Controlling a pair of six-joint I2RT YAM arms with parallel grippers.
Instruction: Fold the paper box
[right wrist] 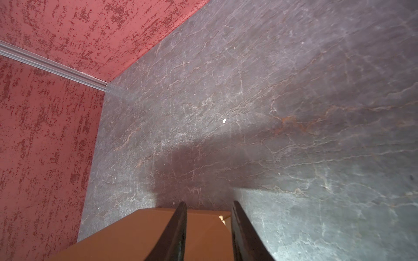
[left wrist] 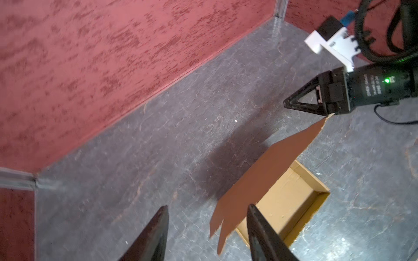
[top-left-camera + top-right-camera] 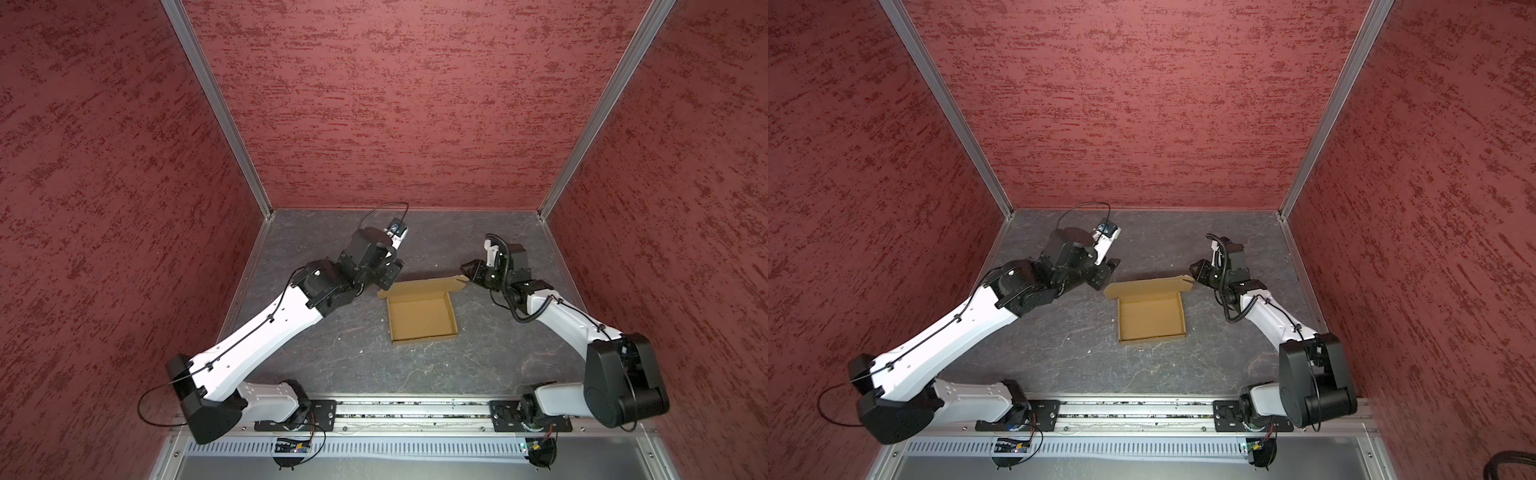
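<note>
**Position.** The paper box rests on the counter between the two sets of jaws. Its tray walls are up, and its lid panel is raised along the edge that runs from one set of jaws to the other.

**Jaws.**
- Left gripper: the jaws are apart with counter and part of the box in view between them. One lid corner lies just beside one finger.
- Right gripper: the jaws are part-way apart. The lid face shows through the gap but lies beyond the fingers, not pinched. In the left wrist view, the opposite lid corner touches the underside of this gripper.

**Handling.** We judge the cardboard light and stiff across each panel, and willing to bend only at its score lines. Pushed from one side alone, the tray will likely slide on the counter, so we brace it from the opposite jaws. We would take hold on the lid's free edge near a corner, away from the creases. Hard clamping may crush the edge or curl a tab.

**Not visible.**
- The top views foreshorten the lid, so we cannot make out its tabs and cut-outs.
- We cannot find any slots in the tray wall farthest from both jaws.
- The right wrist view cuts off everything but part of the lid.
- In the top views, the left gripper's own body hides its fingertips.
</note>
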